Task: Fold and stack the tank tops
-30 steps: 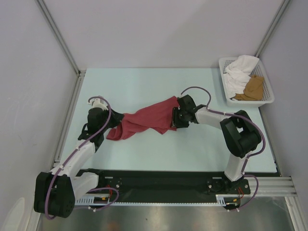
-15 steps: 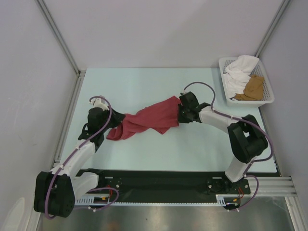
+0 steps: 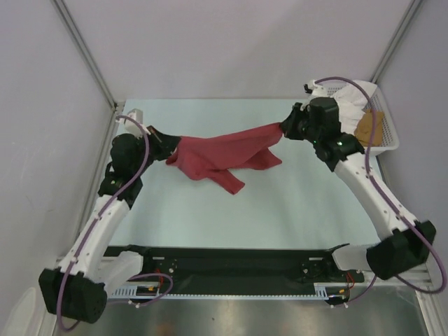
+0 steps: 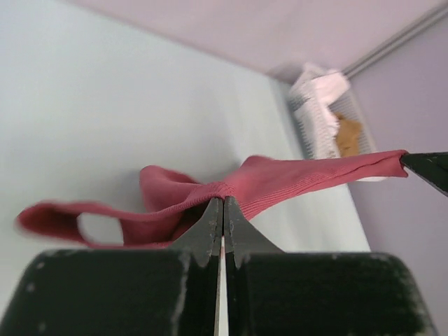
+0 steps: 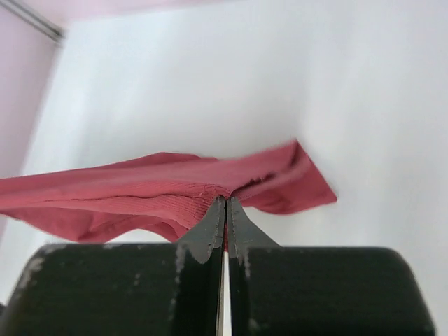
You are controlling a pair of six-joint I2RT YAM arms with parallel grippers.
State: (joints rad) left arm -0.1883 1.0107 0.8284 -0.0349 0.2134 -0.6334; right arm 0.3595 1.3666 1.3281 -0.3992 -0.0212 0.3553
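We see our left tool (image 3: 159,137) and right tool (image 3: 285,130) each pinched shut on an end of the dark red tank top (image 3: 227,150), which stretches between them over the table (image 3: 301,203). The tan-brown tank top (image 3: 366,127) lies in the white basket (image 3: 389,136), far right.

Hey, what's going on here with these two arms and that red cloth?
Two robot arms are handling a dark red tank top. The left tool is shut on one end and the right tool is shut on the other, so the top hangs stretched between them, its loose middle sagging toward the pale table. It is not folded yet. A tan-brown top lies with some white cloth in the white basket at the far right corner.
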